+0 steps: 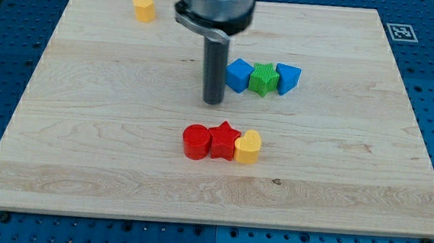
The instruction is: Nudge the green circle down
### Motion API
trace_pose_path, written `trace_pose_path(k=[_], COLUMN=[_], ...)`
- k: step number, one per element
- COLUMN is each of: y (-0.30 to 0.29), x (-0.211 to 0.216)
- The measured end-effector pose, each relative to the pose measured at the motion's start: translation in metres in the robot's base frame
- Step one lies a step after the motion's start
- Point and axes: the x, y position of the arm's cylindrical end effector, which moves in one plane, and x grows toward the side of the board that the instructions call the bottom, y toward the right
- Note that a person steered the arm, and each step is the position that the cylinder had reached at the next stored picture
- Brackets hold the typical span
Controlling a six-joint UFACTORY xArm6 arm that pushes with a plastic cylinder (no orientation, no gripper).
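Since I end in a bare rod, there are no jaws to stand apart or together; my tip (213, 102) does all the work. It rests to the view's left of the green block (263, 79) and slightly lower, with the blue cube (239, 75) between us. The green block, the only one in plain view (77, 150), looks ridged rather than round and touches blue blocks on both sides, the other a blue wedge (287, 77). To do this well, I should circle to its top side, centre on it, then push gently down the view so neither neighbour drags along.
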Motion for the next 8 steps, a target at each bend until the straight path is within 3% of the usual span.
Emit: trace_pose_path(k=[1,3,4,6,8], y=[-0.014,-0.049,-0.050,0.001,0.004], x=[-0.033,-0.050,-0.086,-0.094,-0.092])
